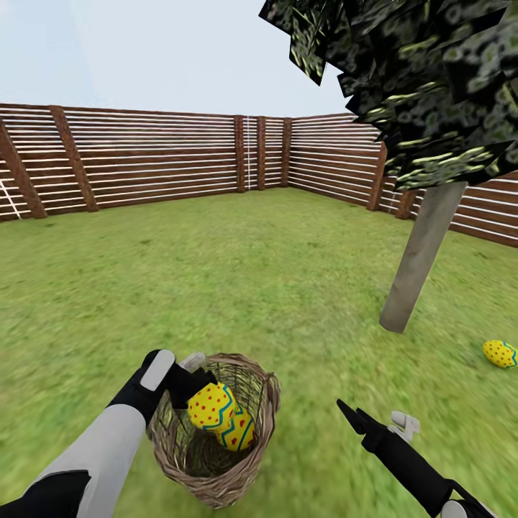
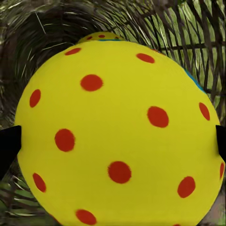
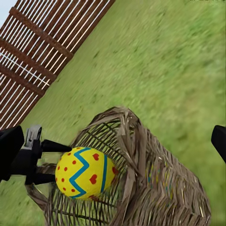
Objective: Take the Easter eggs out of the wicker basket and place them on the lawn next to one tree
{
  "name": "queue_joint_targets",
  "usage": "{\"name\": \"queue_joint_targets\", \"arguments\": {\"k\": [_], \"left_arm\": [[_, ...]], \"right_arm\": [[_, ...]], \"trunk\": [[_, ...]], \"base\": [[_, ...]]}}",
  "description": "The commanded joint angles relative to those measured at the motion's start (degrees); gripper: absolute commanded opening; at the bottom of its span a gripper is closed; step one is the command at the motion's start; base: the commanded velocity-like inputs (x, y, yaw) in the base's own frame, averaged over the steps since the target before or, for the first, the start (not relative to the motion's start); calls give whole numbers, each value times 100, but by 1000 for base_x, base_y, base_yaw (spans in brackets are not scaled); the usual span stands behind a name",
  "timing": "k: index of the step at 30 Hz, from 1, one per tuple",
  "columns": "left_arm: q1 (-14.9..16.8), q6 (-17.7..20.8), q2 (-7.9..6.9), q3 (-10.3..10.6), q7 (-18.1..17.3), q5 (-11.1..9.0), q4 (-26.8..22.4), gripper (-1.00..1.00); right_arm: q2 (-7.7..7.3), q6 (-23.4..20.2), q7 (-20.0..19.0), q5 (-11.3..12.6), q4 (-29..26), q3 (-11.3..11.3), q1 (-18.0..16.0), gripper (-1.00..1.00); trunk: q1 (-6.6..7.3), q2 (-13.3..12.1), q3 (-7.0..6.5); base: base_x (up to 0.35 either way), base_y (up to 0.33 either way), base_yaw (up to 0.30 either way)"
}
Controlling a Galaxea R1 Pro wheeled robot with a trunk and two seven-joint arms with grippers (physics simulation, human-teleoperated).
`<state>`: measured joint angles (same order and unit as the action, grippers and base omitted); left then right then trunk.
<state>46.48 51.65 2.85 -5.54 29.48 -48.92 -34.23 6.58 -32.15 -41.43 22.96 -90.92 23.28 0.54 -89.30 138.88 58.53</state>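
The wicker basket (image 1: 188, 460) stands on the lawn (image 1: 273, 273) just in front of me. My left gripper (image 1: 193, 380) reaches into its mouth and is shut on a yellow Easter egg (image 1: 210, 405) with red dots, held at rim height; its fingertips (image 2: 9, 147) press the egg's (image 2: 117, 132) sides. A second egg (image 1: 239, 433) lies in the basket below it. A third egg (image 1: 500, 353) rests on the grass near the tree's pale trunk (image 1: 421, 259). My right gripper (image 1: 378, 424) hovers open to the right of the basket (image 3: 150, 183), and its view takes in the held egg (image 3: 84, 172).
A brown slatted fence (image 1: 158, 162) rings the garden at the back and right. Dark foliage (image 1: 432, 79) hangs over the trunk at the upper right. Open grass stretches between the basket and the tree.
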Motion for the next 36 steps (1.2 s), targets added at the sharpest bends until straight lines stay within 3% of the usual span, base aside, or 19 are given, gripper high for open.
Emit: {"name": "queue_joint_targets", "arguments": {"k": [1, 4, 9, 17, 36], "left_arm": [[-1, 140, 4, -32, 156, -54, -150, -100], [-6, 369, -2, -58, 569, -63, -700, -100], [-6, 593, 14, -55, 854, -63, -912, -100], [-5, 835, 41, -52, 901, -64, -934, -100], [1, 835, 132, -43, 902, -56, -945, -100]], "right_arm": [[3, -44, -6, 34, -4, 13, -1, 100], [1, -45, -6, 32, -3, 17, -3, 100], [5, -45, -6, 29, -2, 11, -1, 100], [3, -45, -2, 9, 1, 9, -2, 100], [1, -45, 20, -6, 4, -7, -17, 100]], "trunk": [[23, -40, -14], [89, -160, -68], [199, -361, -157], [374, -681, -301], [792, -1444, -642]], "base": [[0, 0, 0], [0, 0, 0], [0, 0, 0], [0, 0, 0], [0, 0, 0]]}}
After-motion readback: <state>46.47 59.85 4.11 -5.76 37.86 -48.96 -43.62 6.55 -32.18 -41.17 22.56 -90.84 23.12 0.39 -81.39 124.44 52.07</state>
